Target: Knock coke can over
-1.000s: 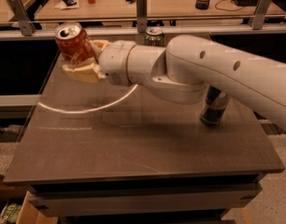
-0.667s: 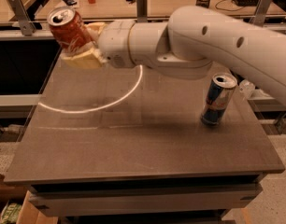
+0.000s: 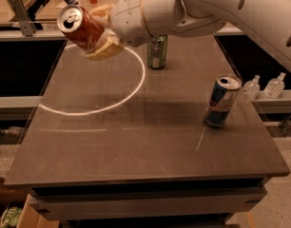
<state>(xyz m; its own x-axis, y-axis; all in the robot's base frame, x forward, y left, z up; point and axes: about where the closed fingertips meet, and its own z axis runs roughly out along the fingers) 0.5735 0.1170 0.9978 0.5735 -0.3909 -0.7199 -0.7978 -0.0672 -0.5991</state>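
My claw (image 3: 101, 32) is clenched on the coke can (image 3: 79, 27), holding it tilted in the air over the counter's (image 3: 136, 146) far left corner, so I judge the job half done: tipped, not yet lying down.

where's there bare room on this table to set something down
The whole front half of the table is bare, from the left edge to in front of the blue-and-silver can. The centre between that can and the green can is also free. Crowded: the back-left corner, where the pincer grips the tilted coke can.
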